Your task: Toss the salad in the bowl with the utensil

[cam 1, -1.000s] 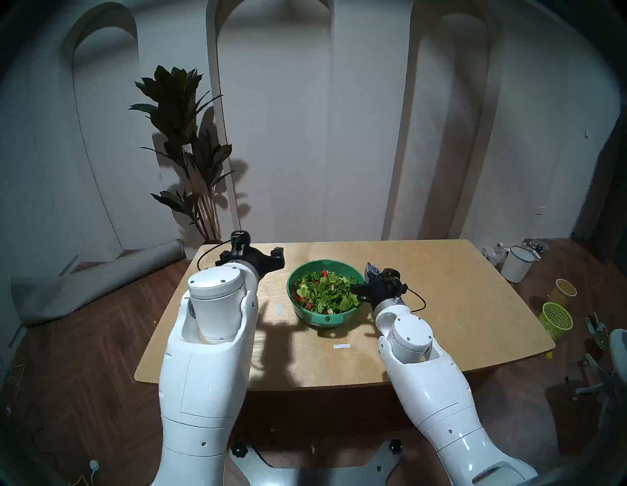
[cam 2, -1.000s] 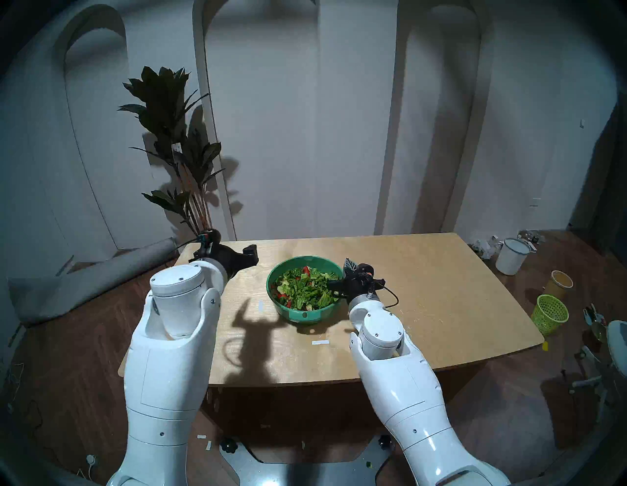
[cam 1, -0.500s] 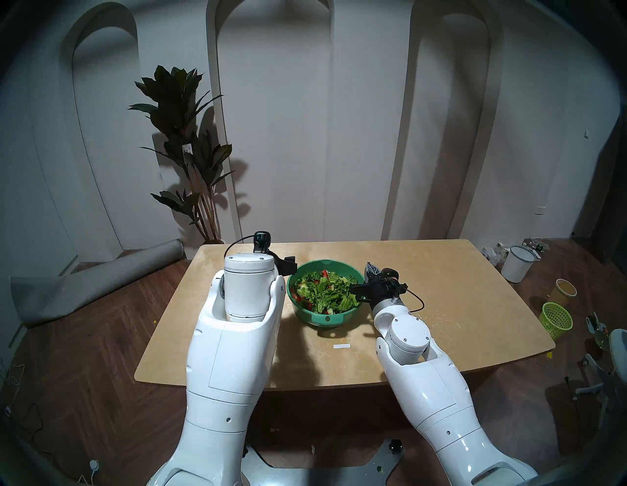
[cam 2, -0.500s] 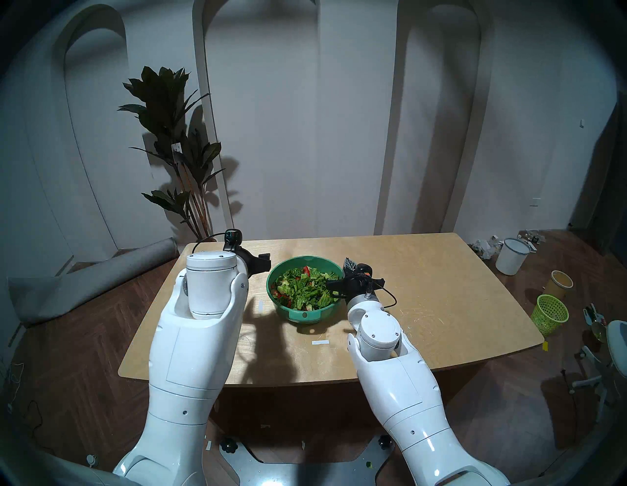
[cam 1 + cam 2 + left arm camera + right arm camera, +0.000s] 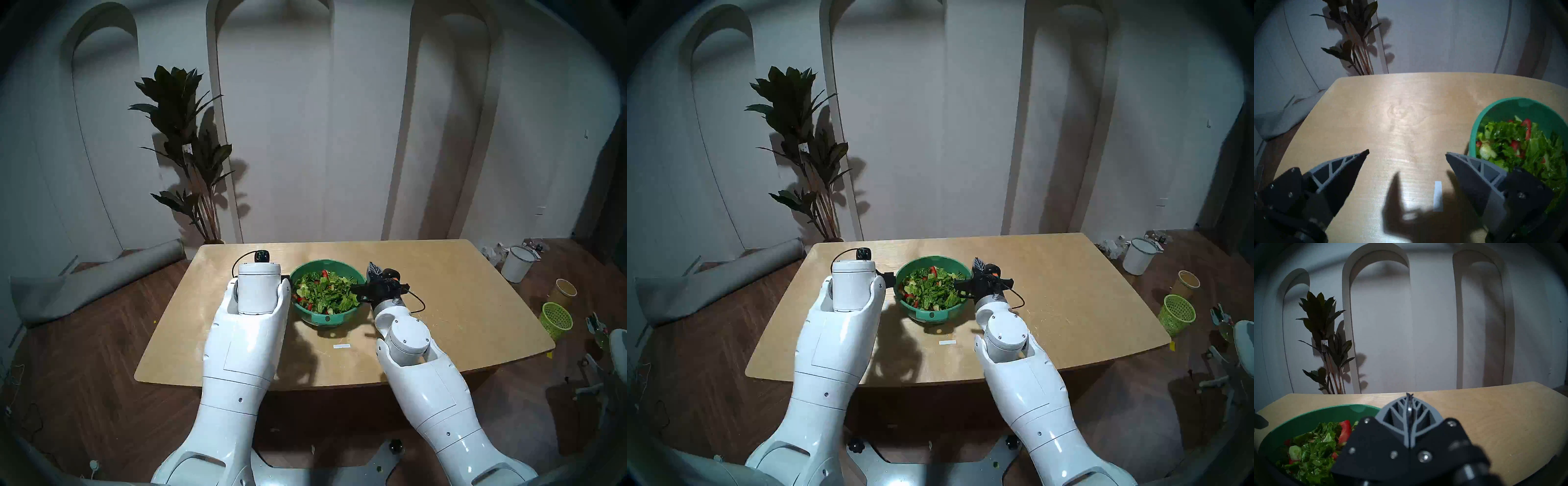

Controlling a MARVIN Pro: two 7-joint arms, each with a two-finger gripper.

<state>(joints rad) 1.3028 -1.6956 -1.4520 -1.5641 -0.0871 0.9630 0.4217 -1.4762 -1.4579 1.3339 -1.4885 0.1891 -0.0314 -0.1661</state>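
The left pincer [image 5: 1407, 152] is spread wide and holds nothing. The right pincer [image 5: 1409, 395] is pressed tight together. A thin shiny sliver [image 5: 1409, 410] shows between its fingers. That may be the spoon's handle, but I cannot tell for sure, and no spoon shows anywhere else.

The salad [image 5: 325, 292] is a heap of green leaves with red bits. It sits in the green bowl [image 5: 322, 260], and the bowl stands near the middle of the bench [image 5: 441, 271].

The bowl lies between the two pincers. The left one hangs just beside the bowl's left rim, over bare wood, and tips down toward the far side. So the bowl is off to its right, not between its fingers. The right one is just beside the bowl's right rim, and its fingers point level and away from the robot. So the salad is to its left and a bit lower.

I think the right one has to turn left and dip down to stir. The left one looks set to steady the bowl, and it is about as near.

The left arm [image 5: 251, 339] reaches straight up the bench to the bowl's left. The right arm [image 5: 424, 373] leans in from the right.
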